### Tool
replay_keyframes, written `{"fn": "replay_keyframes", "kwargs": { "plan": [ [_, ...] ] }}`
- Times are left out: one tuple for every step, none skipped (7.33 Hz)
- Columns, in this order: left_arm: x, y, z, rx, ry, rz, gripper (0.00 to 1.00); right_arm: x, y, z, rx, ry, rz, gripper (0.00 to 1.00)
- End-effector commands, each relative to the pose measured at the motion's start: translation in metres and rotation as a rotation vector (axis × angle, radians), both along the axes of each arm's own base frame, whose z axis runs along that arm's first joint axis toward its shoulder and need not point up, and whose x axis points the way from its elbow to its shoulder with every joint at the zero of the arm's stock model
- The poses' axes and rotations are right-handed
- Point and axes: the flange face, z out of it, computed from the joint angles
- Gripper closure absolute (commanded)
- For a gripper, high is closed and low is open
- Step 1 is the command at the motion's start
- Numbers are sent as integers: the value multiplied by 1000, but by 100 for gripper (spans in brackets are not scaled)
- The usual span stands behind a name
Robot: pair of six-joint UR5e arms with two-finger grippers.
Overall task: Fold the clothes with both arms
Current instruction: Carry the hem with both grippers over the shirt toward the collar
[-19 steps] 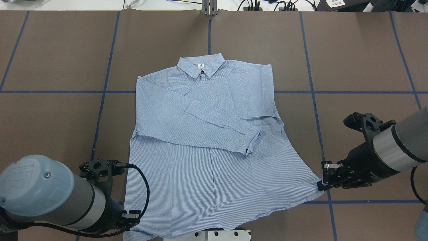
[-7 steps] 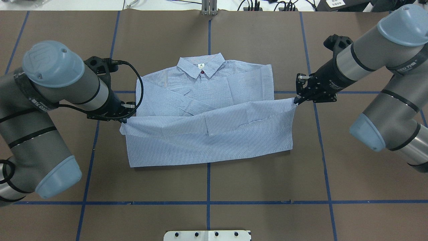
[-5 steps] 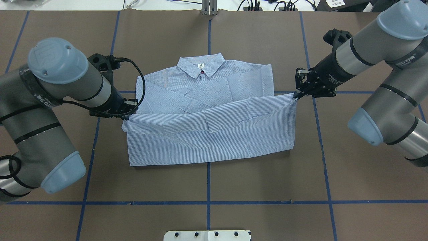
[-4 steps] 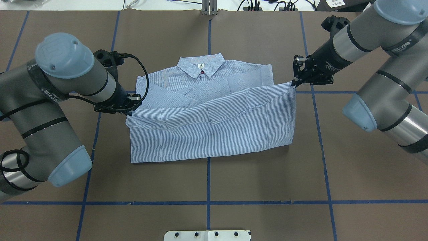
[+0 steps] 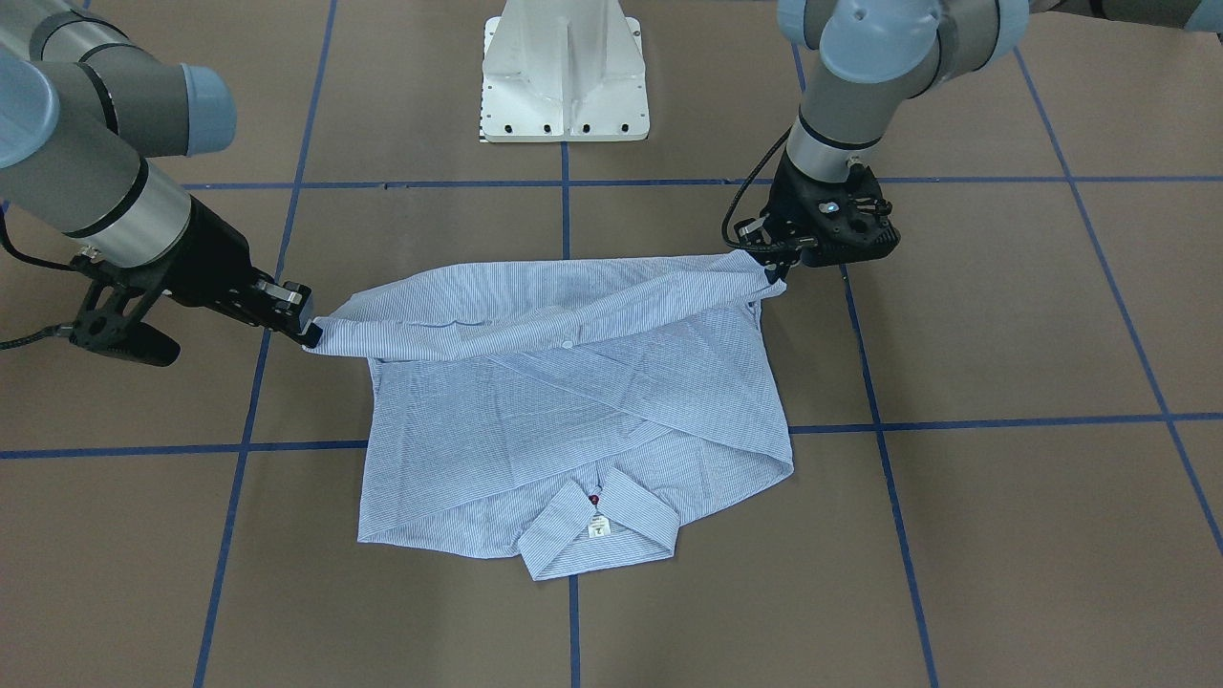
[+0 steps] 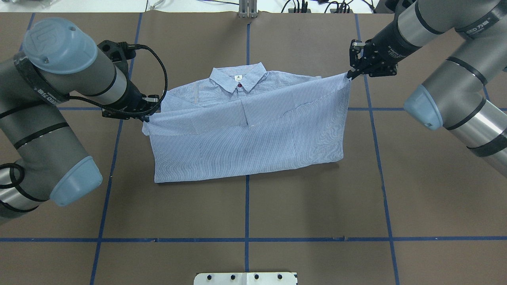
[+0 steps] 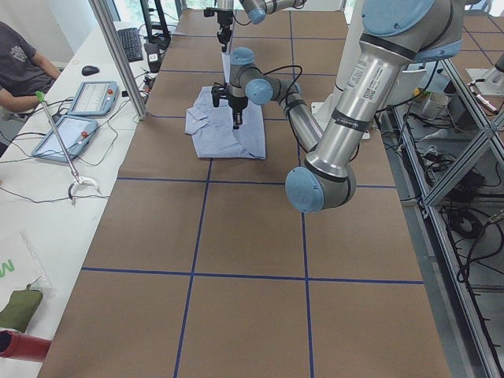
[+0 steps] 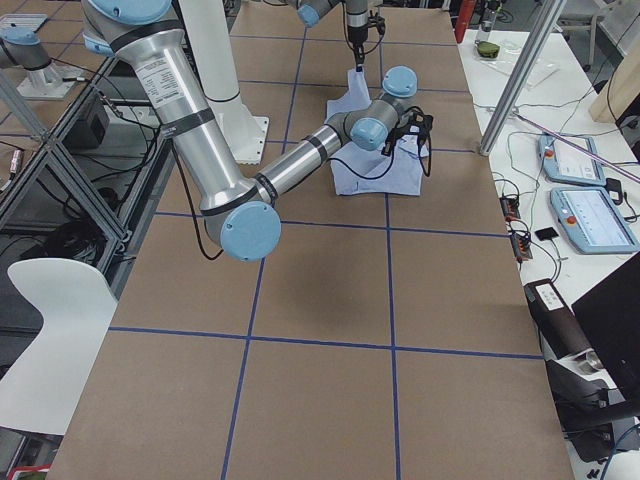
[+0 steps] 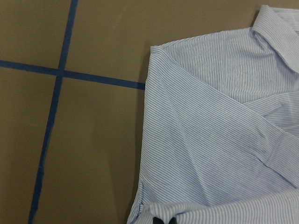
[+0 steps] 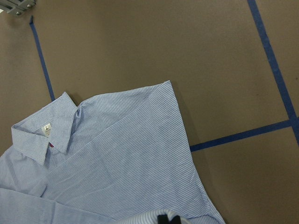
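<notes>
Brown table (image 6: 317, 198), blue tape grid (image 6: 178, 240); shirt (image 6: 245, 146); side bench (image 7: 31, 228), probably tablets (image 7: 90, 98).

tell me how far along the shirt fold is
Done: sleeves lie folded across the shirt front. In hand: left gripper and right gripper each pinch a corner of the hem, raised, short of the collar. Left: lay the hem at the shoulders, release, probably fold again.

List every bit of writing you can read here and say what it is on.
"ED", then characters too blurred to read: black band on the right arm.
Print on the left arm, on its black band: too small to read.
Neck label of the shirt: one dark mark, too small to read.
</notes>
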Motion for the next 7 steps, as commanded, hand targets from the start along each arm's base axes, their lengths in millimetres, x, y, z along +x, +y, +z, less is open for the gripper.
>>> {"fn": "replay_keyframes", "kwargs": {
  "plan": [
    [-7, -5, 0, -1, -1, -14, 100, -4, -18, -8, 6, 2, 7, 100],
    [-6, -9, 3, -3, -5, -18, 100, -11, -28, -9, -3, 8, 6, 100],
    [2, -17, 4, -7, -9, -18, 100, -17, -37, -5, -16, 18, 6, 100],
    [16, -31, -1, -10, -12, -20, 100, -22, -45, -3, -17, 26, 0, 100],
    [20, -50, 2, -7, -10, -36, 100, -24, -49, 3, -24, 36, -1, 100],
    [12, -73, 16, 2, -4, -72, 100, -30, -59, 3, -29, 47, 3, 100],
    [14, -86, 30, 21, -8, -66, 100, -38, -67, 5, -41, 56, 1, 100]
  ]
}}
